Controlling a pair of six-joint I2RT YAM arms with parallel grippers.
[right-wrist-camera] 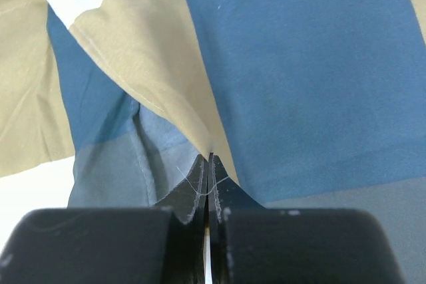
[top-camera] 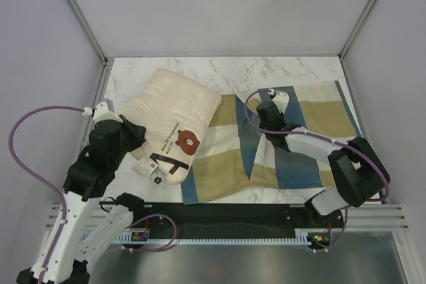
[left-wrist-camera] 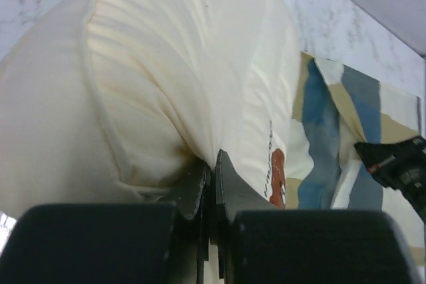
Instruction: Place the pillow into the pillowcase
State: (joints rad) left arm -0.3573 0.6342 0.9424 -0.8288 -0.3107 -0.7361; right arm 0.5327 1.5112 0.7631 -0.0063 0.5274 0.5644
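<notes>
Top view: a white marble table [top-camera: 293,71]. The pillow [top-camera: 174,121], plump and cream with a brown bear face and dark lettering near its 5 o'clock corner, lies diagonally at 10 o'clock from the table's middle. The pillowcase [top-camera: 303,141], checked in blue, tan and cream, sprawls rumpled from the middle toward 3 o'clock. The pillow's lower end overlaps its left edge. The pillow looks wholly outside the case, so all the stuffing is left to do. The left gripper [top-camera: 138,134] meets the pillow's 8 o'clock edge. The right gripper [top-camera: 274,103] sits on a raised fold of the case.

Left wrist view: the left gripper [left-wrist-camera: 213,164] has its fingers pressed together on a pinch of the pillow [left-wrist-camera: 166,78], puckering the fabric. The pillowcase [left-wrist-camera: 326,118] shows at 3 o'clock.

Right wrist view: the right gripper [right-wrist-camera: 209,164] is clamped tight on a tan-edged fold of the pillowcase [right-wrist-camera: 299,64], drawing it into a ridge.
</notes>
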